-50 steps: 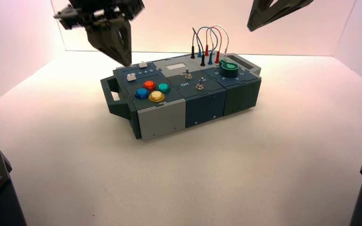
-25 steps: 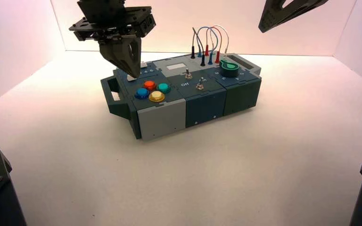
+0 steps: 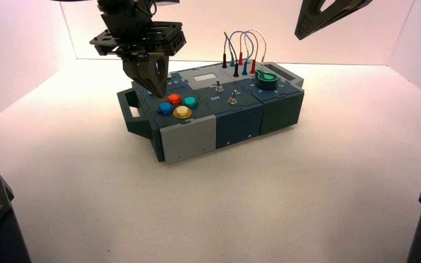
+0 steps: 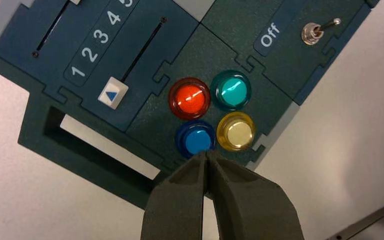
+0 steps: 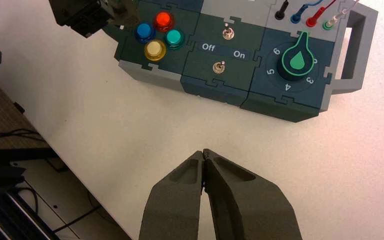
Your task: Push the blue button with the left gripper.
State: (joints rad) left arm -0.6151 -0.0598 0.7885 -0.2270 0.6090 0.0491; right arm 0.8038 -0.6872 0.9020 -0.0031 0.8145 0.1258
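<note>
The left pincer [image 4: 206,156], fingers pressed together and empty, hangs just beside the blue button [image 4: 196,140] at the box's [image 3: 186,139] left end. The right pincer [image 5: 203,156], closed too, is parked high.

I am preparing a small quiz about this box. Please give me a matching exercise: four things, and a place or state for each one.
Things:
1. blue button
2. left gripper
3. green knob
4. right gripper

Places or states:
A. shut, above the bare table
B. beside the wire plugs
C. shut, tips near the blue button
D. next to the yellow button

Pairs: 1-D, 2-C, 3-B, 4-A
</note>
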